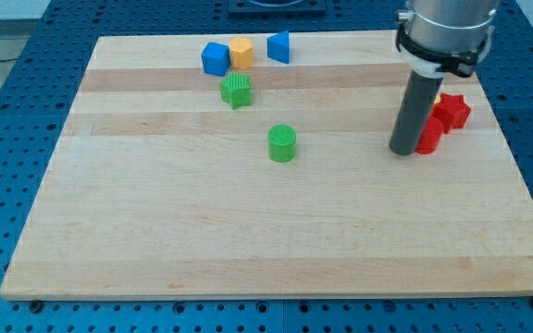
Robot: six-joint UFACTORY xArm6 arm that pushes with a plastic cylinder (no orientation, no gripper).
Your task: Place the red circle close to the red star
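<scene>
Camera view: my tip [403,151] touches red circle [428,138] from the view's left, pressing it against red star [452,112]; no gripper fitted.

Colour rundown of the board

The board [248,231] is pale wood with lighter and slightly darker grain bands running across, sitting on a blue perforated table [26,55]. Red star [452,112] and red circle [429,139] are the same bright red, with a bit of yellow [440,95] peeking out behind. Green circle [282,143] is smooth and green star [236,91] is ridged. Two blue blocks [215,58] [279,46] flank an orange one [241,52]. The rod is dark grey down to my tip [402,151].
</scene>
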